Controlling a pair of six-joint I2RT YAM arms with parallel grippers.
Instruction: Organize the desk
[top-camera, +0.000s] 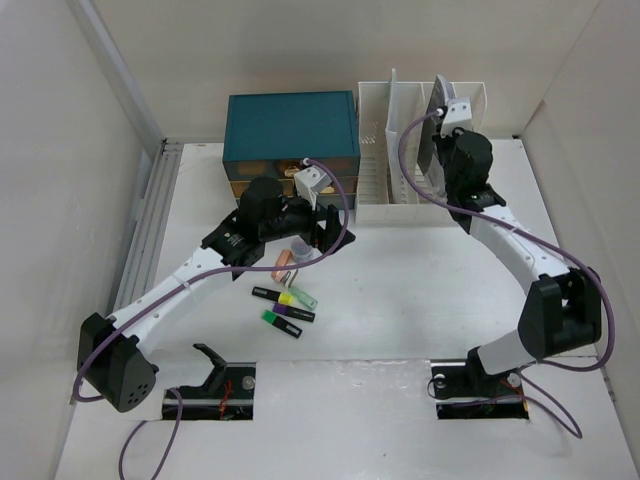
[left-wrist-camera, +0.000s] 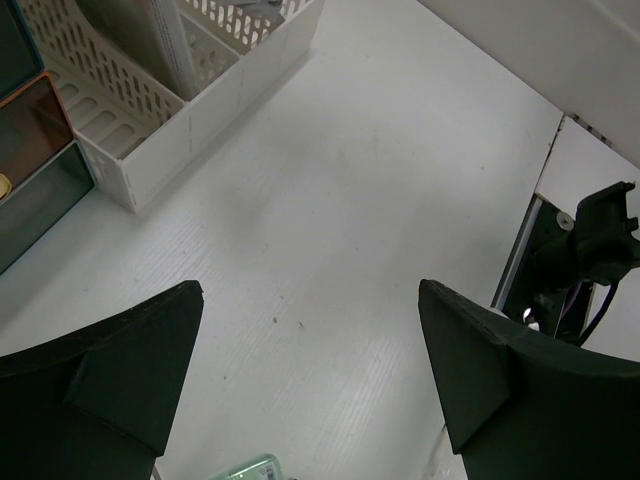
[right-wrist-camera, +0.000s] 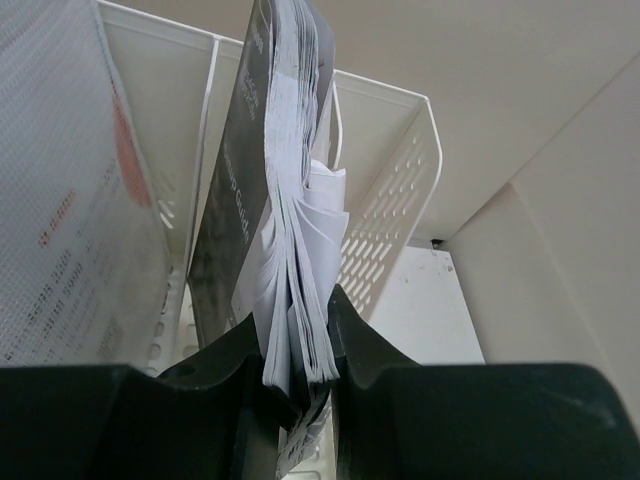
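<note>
Booklet (right-wrist-camera: 262, 170) pinched by right gripper (right-wrist-camera: 298, 350) inside the file rack (right-wrist-camera: 395, 190); left gripper (left-wrist-camera: 310, 340) gapes over the desk (left-wrist-camera: 360, 180).

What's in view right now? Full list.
desk: 1, white, under everything
box: 1, teal, back, left of rack
rack: 1, white, back right
booklet: 1, dark cover, white pages, in rack
markers: three, black with yellow, purple and green caps, loose left of centre
grey item: 1, small, by markers, kind unclear
left gripper: black, open, over bare desk
right gripper: black, shut on booklet
</note>
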